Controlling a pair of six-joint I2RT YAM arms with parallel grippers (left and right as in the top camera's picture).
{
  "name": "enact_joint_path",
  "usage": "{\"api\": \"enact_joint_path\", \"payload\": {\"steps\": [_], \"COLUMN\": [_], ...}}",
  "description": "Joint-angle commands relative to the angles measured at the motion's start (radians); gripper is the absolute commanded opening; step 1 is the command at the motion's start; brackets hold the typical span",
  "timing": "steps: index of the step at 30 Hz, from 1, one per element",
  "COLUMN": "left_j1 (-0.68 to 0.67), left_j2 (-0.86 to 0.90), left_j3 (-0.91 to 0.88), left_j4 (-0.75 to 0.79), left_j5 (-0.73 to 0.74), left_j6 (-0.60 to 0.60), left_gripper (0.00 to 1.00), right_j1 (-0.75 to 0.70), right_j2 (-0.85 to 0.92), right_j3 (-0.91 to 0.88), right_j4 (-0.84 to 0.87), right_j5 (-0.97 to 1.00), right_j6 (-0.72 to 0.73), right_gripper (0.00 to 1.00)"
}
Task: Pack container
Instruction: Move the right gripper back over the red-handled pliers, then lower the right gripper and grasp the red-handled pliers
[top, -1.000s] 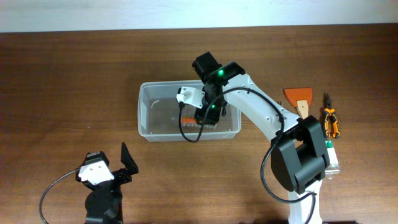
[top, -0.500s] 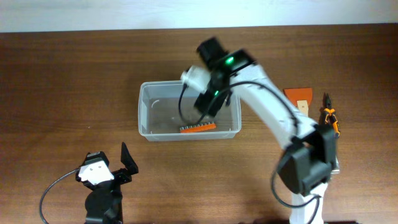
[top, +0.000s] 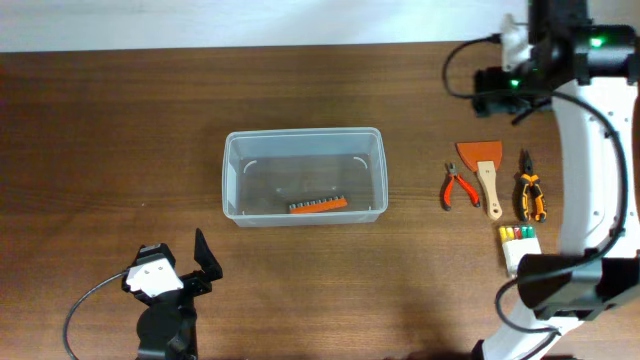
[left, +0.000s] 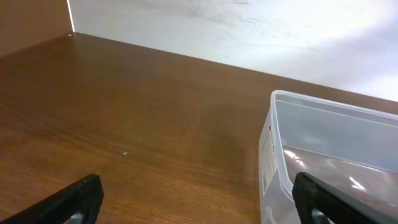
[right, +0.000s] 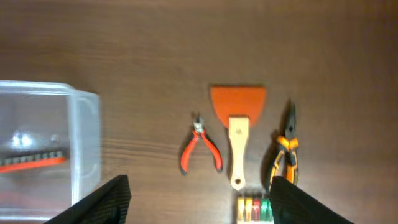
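Note:
The clear plastic container stands mid-table with an orange bit strip lying inside near its front wall. It also shows in the left wrist view and the right wrist view. My right gripper is raised at the far right, open and empty, above the tools. My left gripper is open and empty near the front left, short of the container's left wall.
To the right of the container lie red-handled pliers, an orange scraper with a wooden handle, orange-and-black pliers and a small clear box of coloured bits.
My right gripper has let go of the orange bit strip inside the container, risen out and swung to the far right above the tools. The left arm has not moved.

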Motion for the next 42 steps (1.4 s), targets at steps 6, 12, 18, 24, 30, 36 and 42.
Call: {"api": "enact_joint_path", "payload": {"steps": [6, 12, 18, 24, 30, 36, 42], "left_j1": [-0.003, -0.003, -0.003, -0.003, -0.003, -0.003, -0.003], "left_j2": [-0.006, -0.006, -0.006, -0.006, -0.006, -0.006, -0.006], "left_j3": [-0.003, -0.003, -0.003, -0.003, -0.003, -0.003, -0.003], "left_j4": [-0.002, -0.002, -0.002, -0.002, -0.002, -0.002, -0.001], "left_j5": [-0.003, -0.003, -0.003, -0.003, -0.003, -0.003, -0.003], "left_j6": [0.009, 0.009, 0.009, 0.009, 0.009, 0.009, 0.009], "left_gripper": [0.99, 0.99, 0.99, 0.99, 0.99, 0.99, 0.99], "right_j1": [-0.039, -0.034, -0.034, -0.034, -0.034, -0.026, 0.033], "right_j2": [0.029, 0.029, 0.029, 0.029, 0.029, 0.029, 0.029], "right_j3": [-0.220, -0.465, -0.681, -0.811, -0.861, -0.867, -0.867], "right_j4": [0.050, 0.184, 0.327, 0.422, 0.470, 0.509, 0.563], "right_j5": [-0.030, -0.029, -0.029, -0.032, -0.068, -0.087, -0.085], "right_j6": [0.041, 0.041, 0.040, 0.019, 0.039, 0.111, 0.175], "right_gripper": [0.67, 0.60, 0.59, 0.42, 0.43, 0.44, 0.44]}}
